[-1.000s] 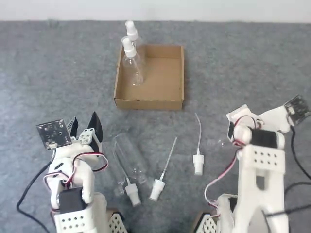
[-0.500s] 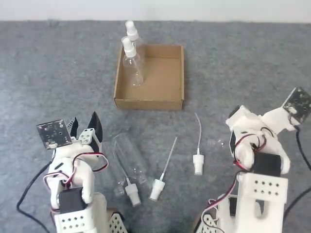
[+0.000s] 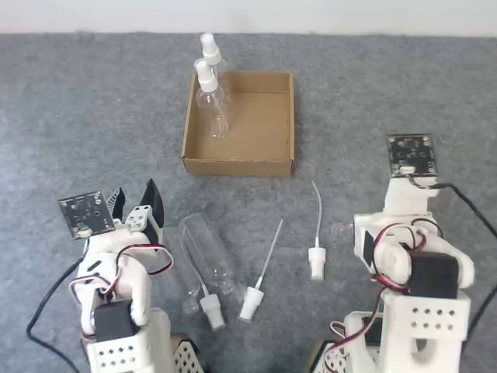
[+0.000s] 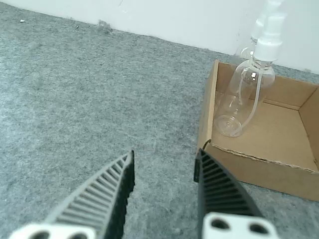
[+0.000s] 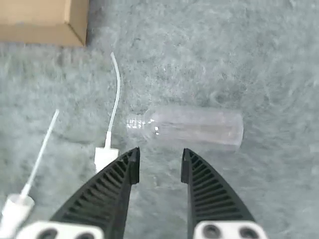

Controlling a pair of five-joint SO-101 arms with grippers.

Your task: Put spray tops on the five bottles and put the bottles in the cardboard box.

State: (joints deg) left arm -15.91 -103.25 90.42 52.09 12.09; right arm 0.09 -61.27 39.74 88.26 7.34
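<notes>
Left gripper (image 4: pixel 164 174), low over the grey carpet (image 3: pixel 93 101) at the near left: jaws spread moderately apart and empty, aimed toward the cardboard box (image 3: pixel 264 128), at whose far left corner two capped bottles (image 3: pixel 212 105) stand upright. Right gripper (image 5: pixel 159 160), at the near right: jaws likewise parted with nothing between them, poised just above an uncapped bottle (image 5: pixel 192 128) lying on its side on the carpet. Between the arms lie three spray tops (image 3: pixel 316 261) with long dip tubes and two further clear bottles (image 3: pixel 206 247), also on their sides.
</notes>
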